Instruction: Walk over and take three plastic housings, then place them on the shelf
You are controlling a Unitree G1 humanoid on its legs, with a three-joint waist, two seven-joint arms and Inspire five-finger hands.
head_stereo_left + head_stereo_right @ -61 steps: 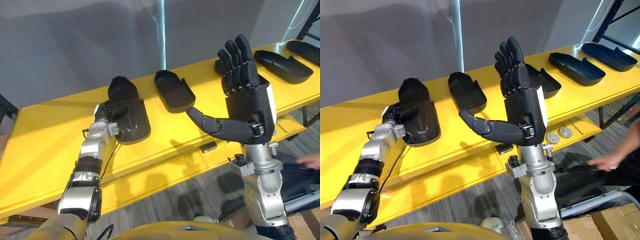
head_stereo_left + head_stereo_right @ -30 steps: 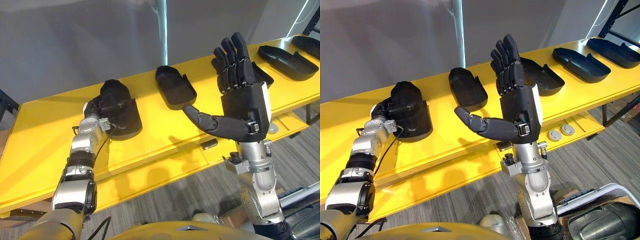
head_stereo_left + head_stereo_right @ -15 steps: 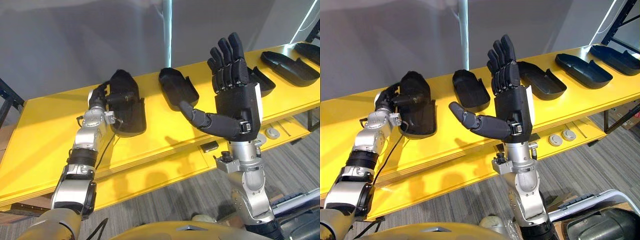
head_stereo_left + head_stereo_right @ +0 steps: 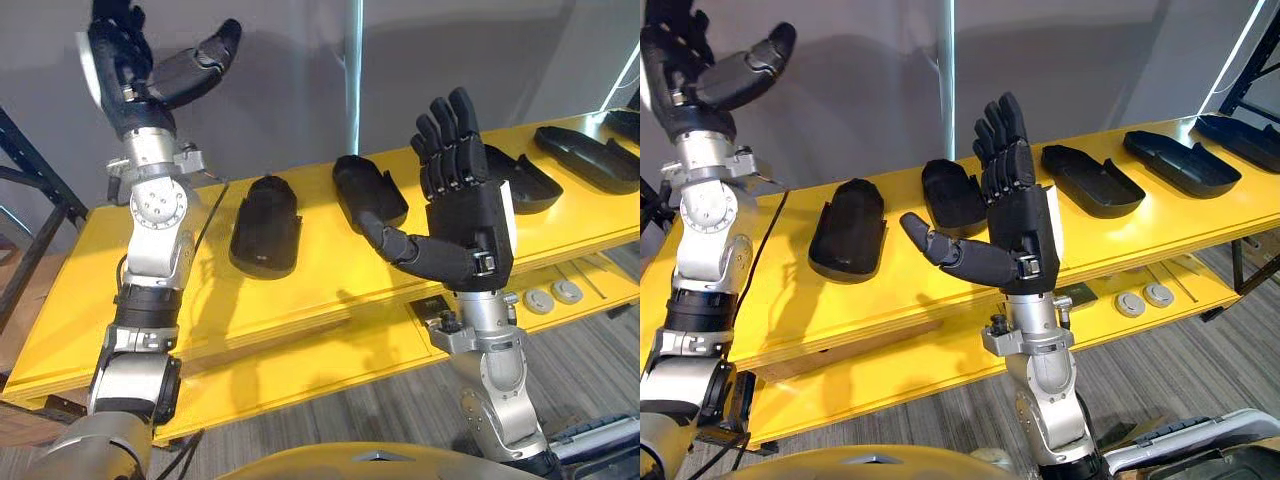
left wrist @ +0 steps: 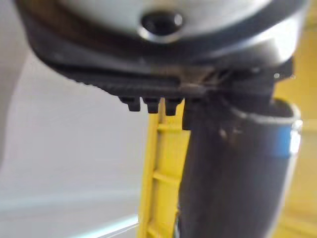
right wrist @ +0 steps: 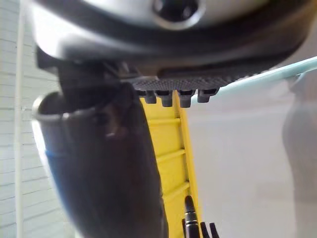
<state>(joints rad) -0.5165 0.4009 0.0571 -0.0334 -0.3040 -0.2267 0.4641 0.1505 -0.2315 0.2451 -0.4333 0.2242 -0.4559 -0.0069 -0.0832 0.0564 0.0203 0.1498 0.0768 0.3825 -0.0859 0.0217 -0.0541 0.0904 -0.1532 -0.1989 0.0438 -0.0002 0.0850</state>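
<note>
ROBOT AT THE SHELF: We see the left hand [image 4: 125, 80] raised in the upper left of the frame, fingers straight and thumb spread, holding nothing. The right hand [image 4: 468, 225] stands upright at centre, palm flat, fingers straight, thumb jutting toward the left, likewise empty. Behind them a yellow shelf [image 4: 80, 290] crosses the frame, bearing a row of black plastic housings. The first housing [image 4: 265, 225] lies left of centre, the second housing [image 4: 370, 192] at centre above the thumb, and the third housing [image 4: 1090, 180] just right of the raised fingers. The fourth housing [image 4: 1180, 160] and fifth housing [image 4: 1250, 140] trail toward the upper right. All lie apart from both hands. Two round discs [image 4: 1130, 303] sit on the lower ledge at lower right.
</note>
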